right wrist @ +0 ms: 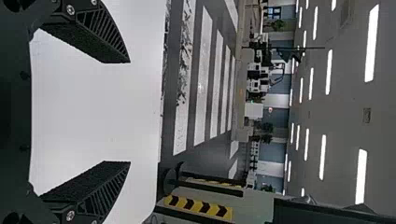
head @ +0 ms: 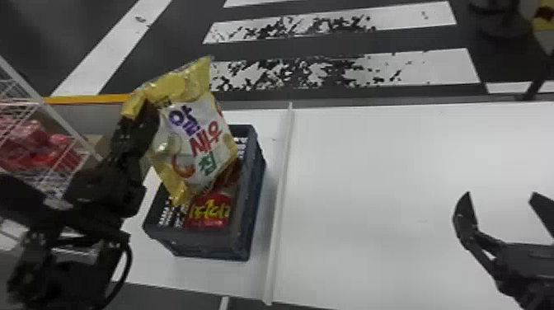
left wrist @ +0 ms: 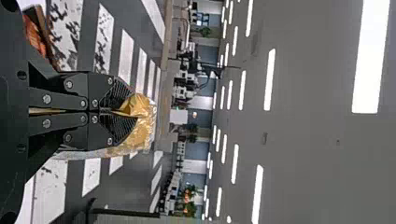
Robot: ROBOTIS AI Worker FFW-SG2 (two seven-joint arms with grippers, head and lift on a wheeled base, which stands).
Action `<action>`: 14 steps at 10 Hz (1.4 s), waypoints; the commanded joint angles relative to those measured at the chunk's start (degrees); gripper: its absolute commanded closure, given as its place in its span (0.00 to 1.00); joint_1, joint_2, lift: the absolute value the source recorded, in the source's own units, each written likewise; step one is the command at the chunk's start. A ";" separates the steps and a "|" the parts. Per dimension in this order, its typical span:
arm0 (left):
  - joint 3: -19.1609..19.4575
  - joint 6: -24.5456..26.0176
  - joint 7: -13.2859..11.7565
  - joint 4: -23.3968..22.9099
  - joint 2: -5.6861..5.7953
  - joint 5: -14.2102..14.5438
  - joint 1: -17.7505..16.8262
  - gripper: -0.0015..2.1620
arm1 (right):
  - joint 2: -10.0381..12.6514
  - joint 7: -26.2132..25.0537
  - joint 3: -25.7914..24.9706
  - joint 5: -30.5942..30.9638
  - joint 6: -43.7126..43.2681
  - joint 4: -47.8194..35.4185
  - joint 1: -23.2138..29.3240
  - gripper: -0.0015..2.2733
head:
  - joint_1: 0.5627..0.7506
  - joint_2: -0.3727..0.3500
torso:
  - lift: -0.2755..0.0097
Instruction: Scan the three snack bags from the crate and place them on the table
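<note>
As a yellow-and-white snack bag hangs by one corner over a dark crate, the left end effector pinches its gold-coloured foil edge, both fingers closed in on the crumpled wrapper. Seen from the head, the bag's printed face spreads from the fingertips toward four o'clock, touching them only at that corner, while its top edge slants up toward two o'clock. The crate sits on the white counter at the left end effector's five o'clock, with a red snack bag inside at the crate's six o'clock end and part of a brownish-red packet showing beneath the held bag. Well apart, toward three to four o'clock of the crate, the right end effector is spread wide, with nothing between its fingers. A white wire rack holding red packages stands toward the crate's nine o'clock, and a striped floor lies beyond at twelve.
</note>
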 commanded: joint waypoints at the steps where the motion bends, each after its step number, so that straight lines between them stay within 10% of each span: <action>1: -1.40 3.37 -0.84 -4.39 -1.47 2.66 0.16 0.90 | 0.23 -0.02 -0.05 -0.07 1.68 -0.30 -0.59 0.05 | 0.70 0.78 | 0.75; 4: -9.67 7.77 -5.23 -2.19 -2.70 7.84 -1.95 0.90 | 0.32 -0.63 -0.23 -0.07 2.20 -1.35 -0.76 0.05 | 0.70 0.63 | 0.75; 5: -11.25 9.53 -8.75 1.76 -2.70 13.29 -3.62 0.90 | 0.32 -0.72 -0.49 -0.07 2.55 -1.53 -0.76 0.05 | 0.70 0.60 | 0.75; 10: -16.96 29.39 -18.42 22.15 -2.52 22.08 -15.75 0.90 | 0.23 -1.87 1.18 -0.07 4.31 -2.67 -3.05 0.05 | 0.70 0.36 | 0.75; 14: -26.01 27.10 -18.15 39.82 -2.96 17.69 -26.65 0.90 | 0.23 -2.66 1.44 -0.07 3.43 -3.37 -3.05 0.05 | 0.70 0.25 | 0.75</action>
